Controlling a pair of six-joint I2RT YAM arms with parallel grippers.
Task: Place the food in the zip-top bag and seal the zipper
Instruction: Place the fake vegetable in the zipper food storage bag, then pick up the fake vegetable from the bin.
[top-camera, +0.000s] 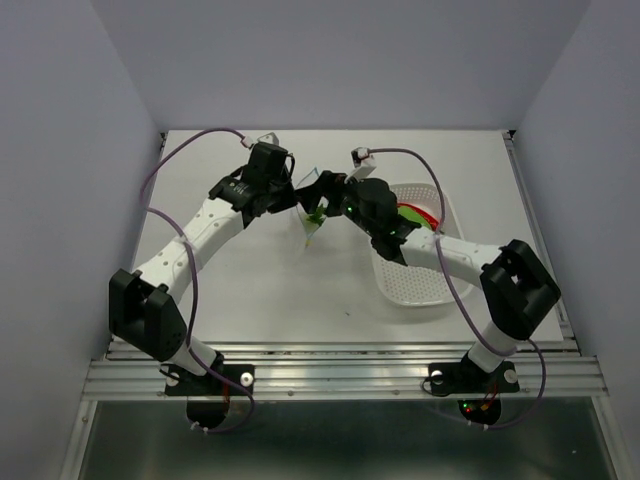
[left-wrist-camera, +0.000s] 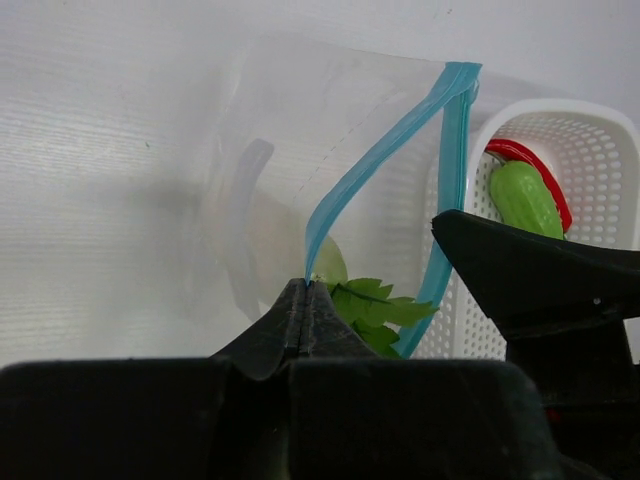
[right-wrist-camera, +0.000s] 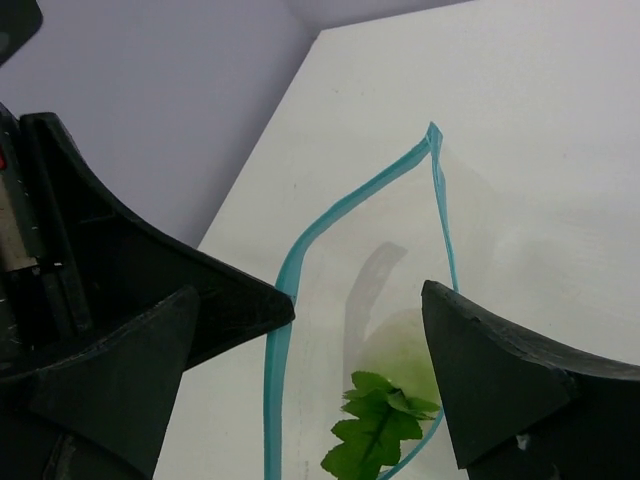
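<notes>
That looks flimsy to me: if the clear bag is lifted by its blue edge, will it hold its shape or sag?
Probably floppy: the zip-top bag is thin film, and its zipper bows in a loose curve where the left gripper pinches it. Likely very light, so the radish inside would weigh it down.

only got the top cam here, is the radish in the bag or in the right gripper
observer: in the bag. the right wrist view shows the radish inside the zip-top bag, leafy top toward the mouth. the right gripper is open, a finger on each side of the mouth.
operator: is left holding the bag
observer: yes, the left wrist view shows the left gripper shut on the zipper, with the mouth gaping open.
operator: what's in the basket
observer: the cucumber and the chili, both in the basket.
</notes>
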